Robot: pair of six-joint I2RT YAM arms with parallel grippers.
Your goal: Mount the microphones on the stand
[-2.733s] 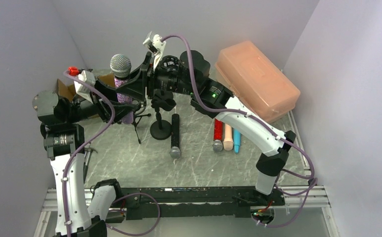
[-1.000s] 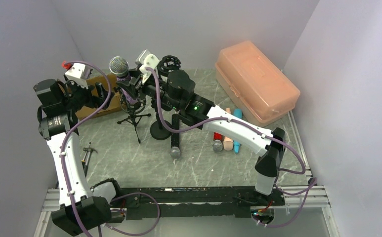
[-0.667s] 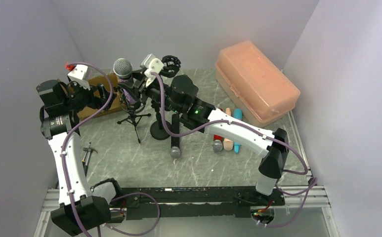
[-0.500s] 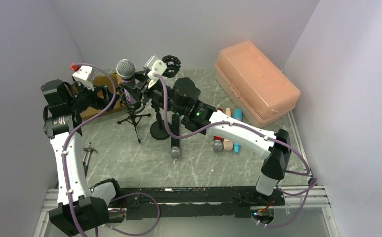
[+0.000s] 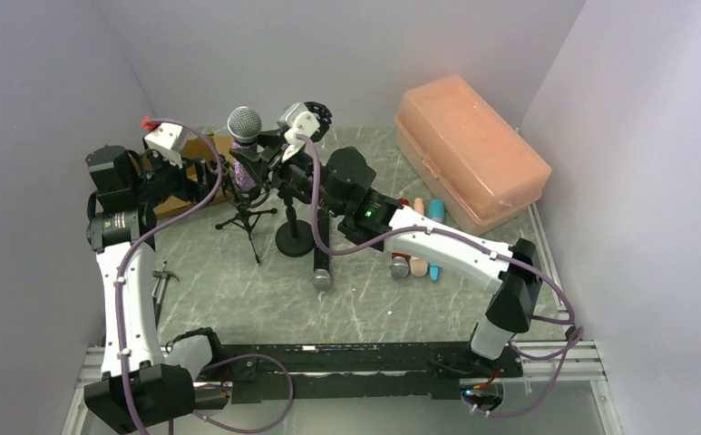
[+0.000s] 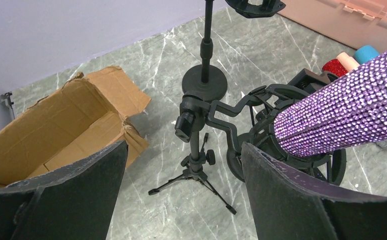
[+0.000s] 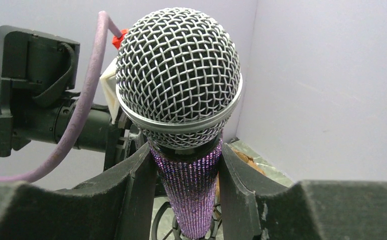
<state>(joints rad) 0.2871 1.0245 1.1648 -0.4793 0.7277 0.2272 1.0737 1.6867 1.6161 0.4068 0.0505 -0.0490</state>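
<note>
Purple microphone point(image 7: 180, 90) is sitting in the stand's point(image 6: 197, 131) ring, right gripper point(image 7: 186, 186) clamping it. Left gripper point(image 6: 181, 192) is gaping empty; four microphones point(image 5: 418, 257) are lying unattached

White shell links are alternating with black motor housings on the left arm point(image 5: 116, 299) and the right arm point(image 5: 446, 246). A purple cable point(image 7: 83, 100) is trailing along each. A green light point(image 5: 367, 214) is glowing on the right arm. A white camera mount point(image 5: 167, 139) with a red tab point(image 5: 150, 120) is capping the left wrist. The left gripper point(image 6: 183, 147) and right gripper point(image 7: 186, 150) are showing broad black fingers point(image 6: 76, 195) with rough, scuffed faces.
</note>
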